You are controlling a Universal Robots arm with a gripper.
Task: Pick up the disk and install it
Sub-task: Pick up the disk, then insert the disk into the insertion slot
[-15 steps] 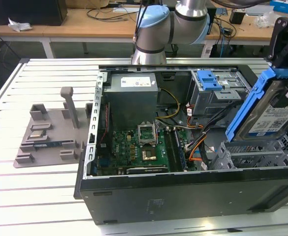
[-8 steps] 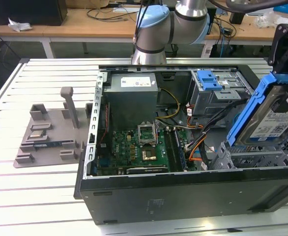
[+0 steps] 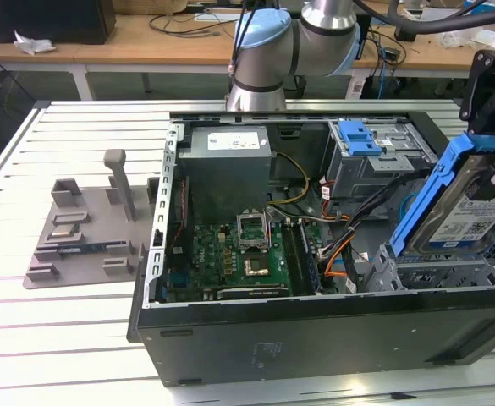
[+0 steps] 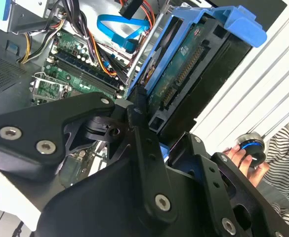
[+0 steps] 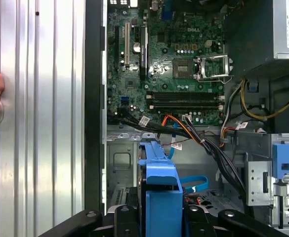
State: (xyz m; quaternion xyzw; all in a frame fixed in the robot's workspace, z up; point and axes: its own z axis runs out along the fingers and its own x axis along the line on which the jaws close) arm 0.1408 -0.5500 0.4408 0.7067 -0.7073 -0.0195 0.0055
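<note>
The disk [image 3: 475, 211], a silver drive with a blue-and-white label and blue rails, hangs tilted above the metal drive bay [image 3: 450, 275] at the exterior view's right end of the open computer case [image 3: 315, 338]. My gripper [image 3: 494, 144] is shut on its upper part. In the second wrist view the black fingers [image 4: 140, 116] clamp the disk [image 4: 193, 64] by its edge, with its circuit side and connector showing. In the first wrist view the disk's blue rail [image 5: 159, 190] stands edge-on above the bay floor, the gripper [image 5: 159, 222] just behind it.
Inside the case lie a green motherboard [image 3: 239, 258], a grey power supply box [image 3: 226, 161], a blue latch piece [image 3: 357, 135] and orange and black cables [image 5: 198, 138]. A grey fixture [image 3: 86, 228] stands on the slatted table. A person's hand [image 4: 243, 155] rests on a round button.
</note>
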